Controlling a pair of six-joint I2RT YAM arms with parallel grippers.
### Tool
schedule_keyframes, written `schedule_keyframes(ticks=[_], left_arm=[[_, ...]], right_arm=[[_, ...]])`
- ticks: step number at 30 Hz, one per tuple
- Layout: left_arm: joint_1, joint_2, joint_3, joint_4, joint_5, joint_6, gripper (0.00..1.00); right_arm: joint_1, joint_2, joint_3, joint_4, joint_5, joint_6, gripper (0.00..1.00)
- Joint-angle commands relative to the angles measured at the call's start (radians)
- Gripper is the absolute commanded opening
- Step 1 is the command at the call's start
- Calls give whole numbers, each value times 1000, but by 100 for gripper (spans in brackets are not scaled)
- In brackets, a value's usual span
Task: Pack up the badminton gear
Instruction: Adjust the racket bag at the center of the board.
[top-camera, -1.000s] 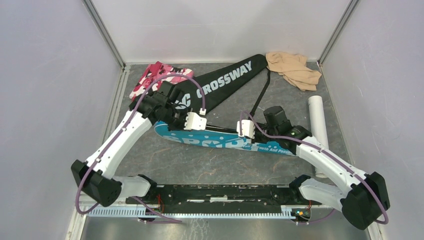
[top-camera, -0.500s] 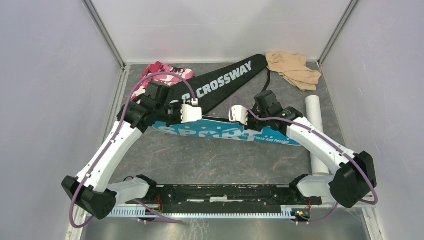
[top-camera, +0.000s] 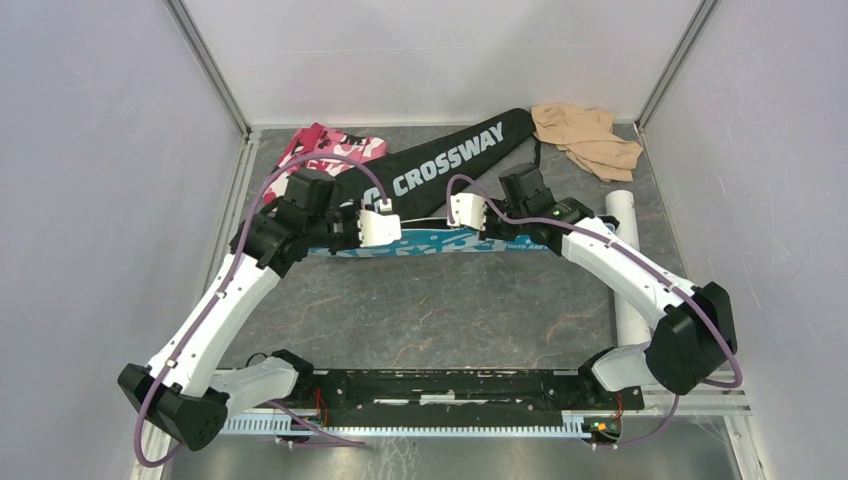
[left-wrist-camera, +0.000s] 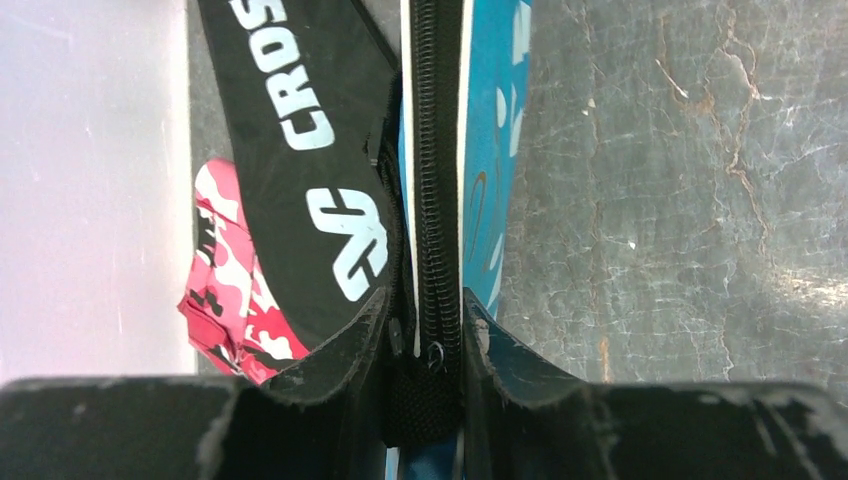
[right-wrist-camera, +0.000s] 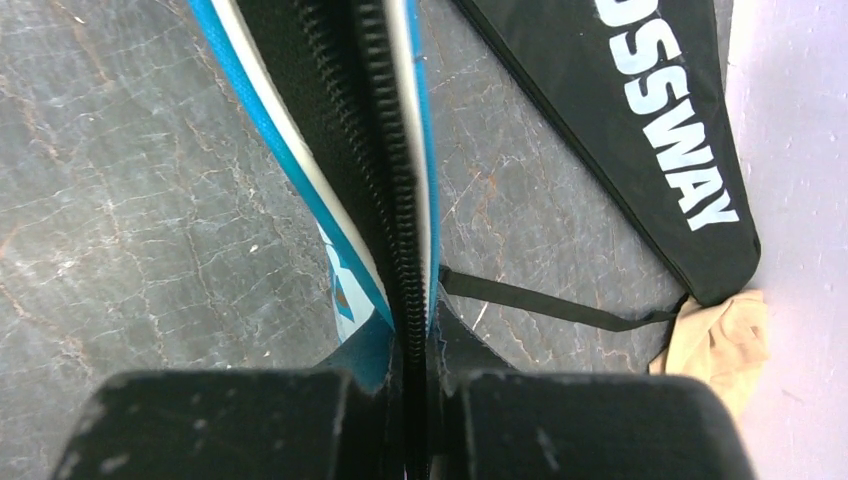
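Observation:
The blue "SPORT" racket cover hangs on edge between my two grippers, its black zipper edge facing them. My left gripper is shut on the cover's wide end; in the left wrist view the gripper pinches the zipper seam of the cover. My right gripper is shut on the narrower part; the right wrist view shows this gripper clamped on the cover's zipper edge. The black "CROSSWAY" cover lies flat just behind. A long white tube lies at the right, partly under the right arm.
A pink-and-white camouflage cloth lies at the back left, partly under the black cover. A beige cloth sits in the back right corner. The black cover's strap trails over the grey floor. White walls close three sides.
Both grippers have moved toward the back with the blue cover, which has turned from hanging tilted to hanging more nearly on edge next to the black cover.

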Motion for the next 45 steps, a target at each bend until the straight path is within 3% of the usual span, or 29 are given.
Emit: schedule_keyframes(ticks=[1,3,12,15,18,21,23,26,34,45], left_arm=[[-7,-47,-97,98,16,79,2],[-7,-57,-131,103,15,84,2],[-7,-115,-220,123,50,42,2],[-7,-141,-248,134,69,11,2],[-7,-166,-272,158,74,-38,2],[-7,-174,-281,161,93,-101,4],[-7,-179,-285,138,117,-116,11],[-7,-180,-290,87,133,-114,17],[2,-166,-271,-35,105,-104,27],[37,-142,-252,-101,109,-44,46]], right_arm=[[12,9,-27,118,60,-26,6],[11,4,-61,112,26,-26,12],[78,12,-66,99,-173,18,64],[122,66,-10,89,-192,32,72],[168,102,8,97,-191,40,63],[206,108,-14,126,-172,57,37],[217,93,-53,161,-153,68,21],[226,39,-146,228,-115,81,3],[264,-52,-284,322,-41,85,0],[279,-58,-304,325,-37,71,0]])
